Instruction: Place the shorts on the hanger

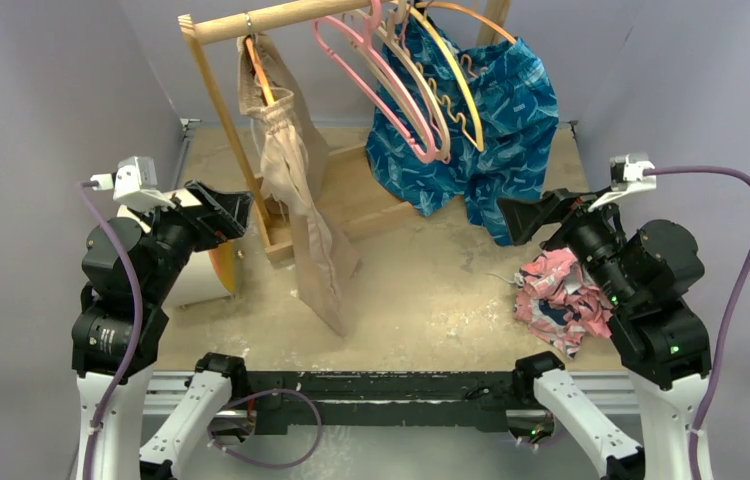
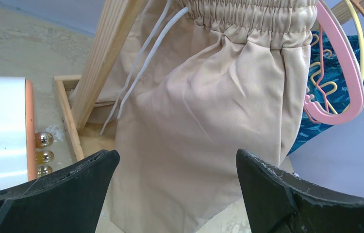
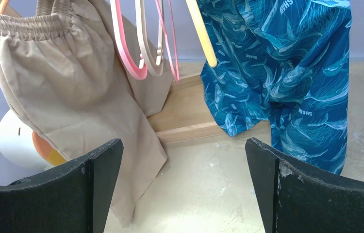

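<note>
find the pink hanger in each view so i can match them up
Top external: pink hanger hangs on the rail, top centre, left of the blue shorts.
Left wrist: pink hanger at the upper right, right of the beige shorts.
Right wrist: pink hanger at the top, left of centre.
Shared landmark: the beige shorts, left of it in all three.
</note>
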`<state>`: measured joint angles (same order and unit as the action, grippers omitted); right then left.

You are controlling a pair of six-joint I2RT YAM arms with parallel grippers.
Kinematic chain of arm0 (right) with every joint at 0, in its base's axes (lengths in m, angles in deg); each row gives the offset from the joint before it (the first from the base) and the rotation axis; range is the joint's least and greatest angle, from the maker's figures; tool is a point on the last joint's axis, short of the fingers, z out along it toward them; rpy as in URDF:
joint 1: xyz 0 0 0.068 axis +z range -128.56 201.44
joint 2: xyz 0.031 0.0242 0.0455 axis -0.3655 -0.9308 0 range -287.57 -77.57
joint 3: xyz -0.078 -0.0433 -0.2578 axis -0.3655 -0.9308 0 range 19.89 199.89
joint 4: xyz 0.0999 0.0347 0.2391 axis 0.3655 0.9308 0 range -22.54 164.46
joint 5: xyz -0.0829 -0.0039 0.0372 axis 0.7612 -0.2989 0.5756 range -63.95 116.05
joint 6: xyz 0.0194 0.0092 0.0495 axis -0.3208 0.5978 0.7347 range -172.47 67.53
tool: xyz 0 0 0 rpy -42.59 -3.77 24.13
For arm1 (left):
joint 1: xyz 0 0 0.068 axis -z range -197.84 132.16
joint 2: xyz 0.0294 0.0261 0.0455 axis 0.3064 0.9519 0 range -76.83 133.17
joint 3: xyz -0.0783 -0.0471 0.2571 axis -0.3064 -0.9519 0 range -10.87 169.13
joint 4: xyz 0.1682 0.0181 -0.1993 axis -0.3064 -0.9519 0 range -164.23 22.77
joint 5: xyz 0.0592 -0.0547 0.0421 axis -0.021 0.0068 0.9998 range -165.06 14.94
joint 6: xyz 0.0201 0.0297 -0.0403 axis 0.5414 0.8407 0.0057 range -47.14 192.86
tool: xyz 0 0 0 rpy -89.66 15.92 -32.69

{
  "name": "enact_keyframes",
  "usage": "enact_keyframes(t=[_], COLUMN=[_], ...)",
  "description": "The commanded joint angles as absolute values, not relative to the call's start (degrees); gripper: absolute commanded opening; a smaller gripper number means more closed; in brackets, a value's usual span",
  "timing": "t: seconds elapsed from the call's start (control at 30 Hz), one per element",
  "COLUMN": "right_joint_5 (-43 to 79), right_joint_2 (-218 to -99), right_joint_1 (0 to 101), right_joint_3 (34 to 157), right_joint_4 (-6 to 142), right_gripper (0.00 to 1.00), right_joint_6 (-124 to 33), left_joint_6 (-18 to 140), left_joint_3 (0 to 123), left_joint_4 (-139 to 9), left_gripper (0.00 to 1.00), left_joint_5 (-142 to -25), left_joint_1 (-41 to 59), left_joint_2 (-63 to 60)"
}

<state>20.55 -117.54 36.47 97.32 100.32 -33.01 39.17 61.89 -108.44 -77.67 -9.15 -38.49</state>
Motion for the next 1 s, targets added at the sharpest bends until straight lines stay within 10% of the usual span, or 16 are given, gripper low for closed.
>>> enact_keyframes(t=[0.0,0.3,0.73,0.97], right_joint_5=[21.3,33.6,52.0,60.6], right_joint_2=[-116.7,-117.3,-126.0,-137.1], right_joint_1=[36.3,36.3,36.3,36.2], right_joint_3=[97.5,95.4,87.6,85.4], right_joint_4=[98.1,102.8,114.6,125.9], right_gripper=[0.99,0.97,0.57,0.53], right_joint_6=[-32.6,-23.7,-1.0,16.0], left_joint_6=[39.0,39.7,39.1,37.6], left_joint_3=[61.8,58.4,51.7,56.6], left_joint_4=[-106.1,-106.5,-104.7,-103.9], left_gripper=[0.96,0.96,0.96,0.92], left_joint_5=[-78.1,-80.6,-81.6,-80.7], left_joint_1=[-9.6,-9.6,-9.6,-9.6], left_joint_2=[-39.0,-38.6,-41.3,-40.4])
